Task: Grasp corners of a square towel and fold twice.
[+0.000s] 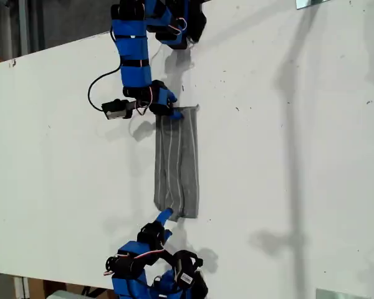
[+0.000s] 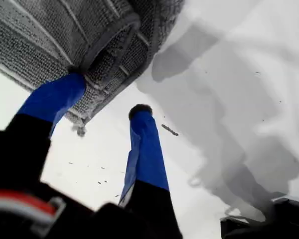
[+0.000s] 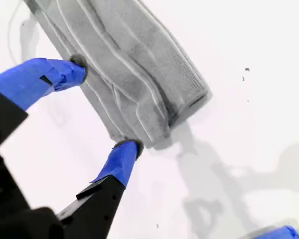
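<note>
Both pincers stand with jaws spread and grip nothing. My first gripper [image 2: 107, 97] has one blue-taped finger [image 2: 55, 97] pressed against the hemmed edge of the towel [image 2: 65, 40], while the other finger sits apart from the cloth, on the bare tabletop [image 2: 229, 59]. My second gripper [image 3: 103, 107] straddles the towel's long side near its end. One fingertip [image 3: 75, 69] hovers well above that side edge and the other above the corner [image 3: 149, 142]. In the exterior view the grey striped towel [image 1: 177, 163] lies flat on the white tabletop [image 1: 287, 156], folded into a narrow strip. It runs lengthwise between the two blue arms, with one arm's gripper at each short end. One end is near the tabletop's edge at the exterior view's bottom. I cannot tell from the wrist views which arm is which.
</note>
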